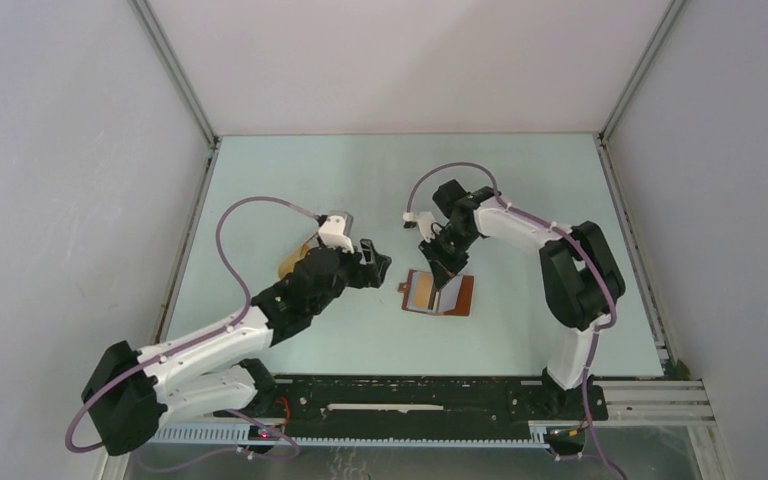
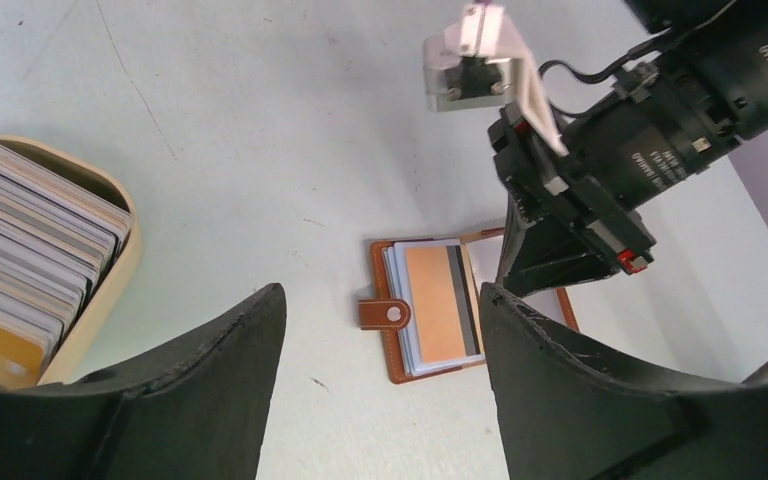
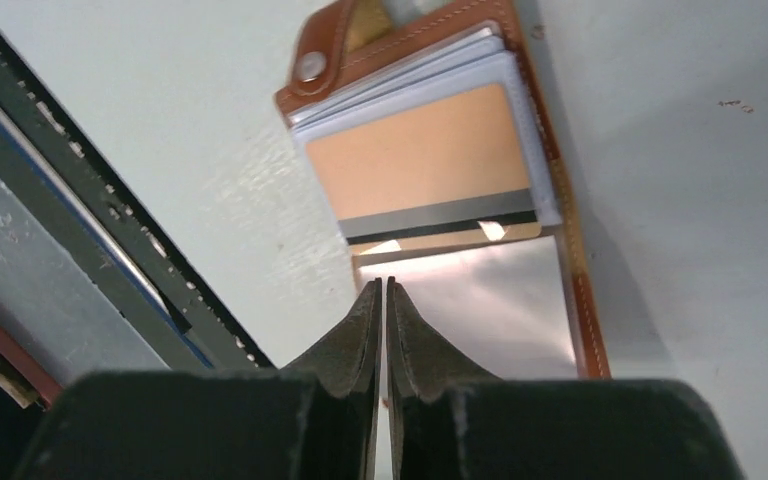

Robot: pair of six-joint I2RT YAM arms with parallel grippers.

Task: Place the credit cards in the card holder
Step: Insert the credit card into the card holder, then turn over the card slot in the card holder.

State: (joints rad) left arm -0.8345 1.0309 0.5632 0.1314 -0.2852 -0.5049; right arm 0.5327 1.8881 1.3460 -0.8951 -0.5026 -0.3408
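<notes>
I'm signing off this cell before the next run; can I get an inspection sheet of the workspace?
Surface: pale green table, a few faint scuffs.
Job's things: card holder lies open, orange card showing in it; more cards stacked on edge in a tan tray.
Clutter: nothing seen.
Hands: left hand open, empty; right hand shut, tips over the holder.
Cables: a purple cable loops along each arm.
Surroundings: white walls, black rail at near edge.
</notes>
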